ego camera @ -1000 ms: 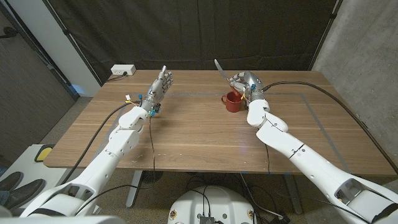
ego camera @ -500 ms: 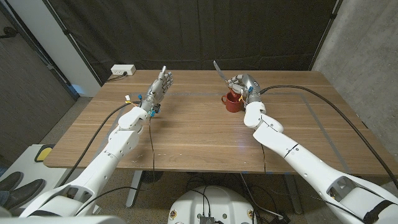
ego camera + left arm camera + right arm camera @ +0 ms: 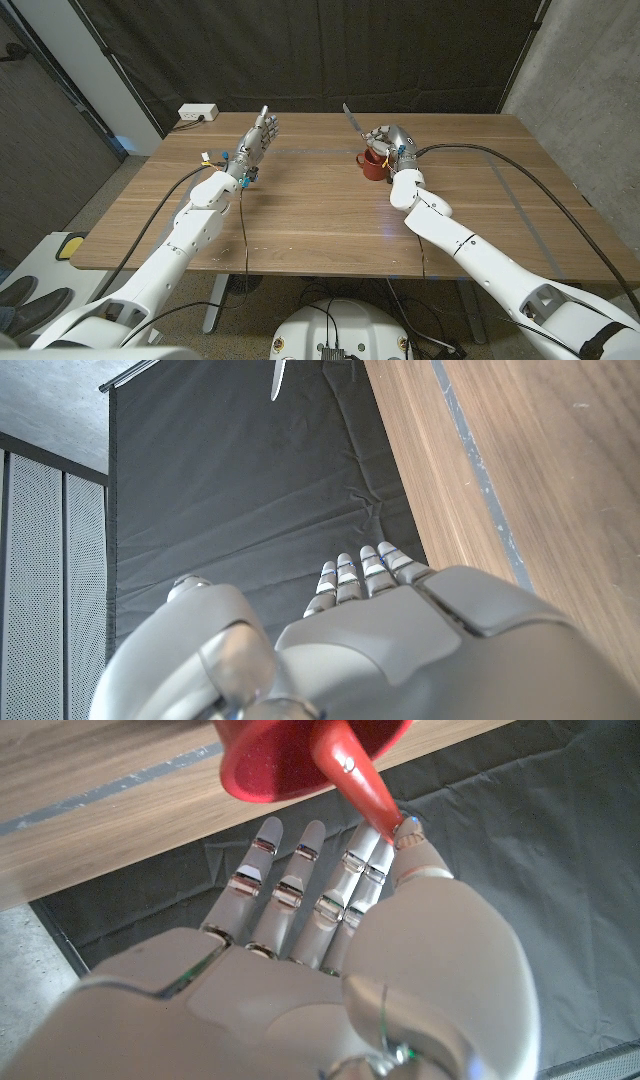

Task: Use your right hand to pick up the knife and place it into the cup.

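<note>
Dark curtains back the table (image 3: 300, 210), where the right hand (image 3: 385, 138), gripping the knife (image 3: 352, 120), has edged closer over the red cup (image 3: 374, 165), blade up, nearing the drop; left hand (image 3: 255, 140) open.

The cup (image 3: 373, 165) is standing on the table (image 3: 320, 215), right of centre and toward its far edge, with the right hand (image 3: 387, 138) sitting just behind and above it, holding the knife (image 3: 352, 119), whose blade is sticking up and away to the left. The left hand (image 3: 256, 136) is standing well apart on the table's left side, while a power strip (image 3: 197, 113) is lying on the far left corner.
</note>
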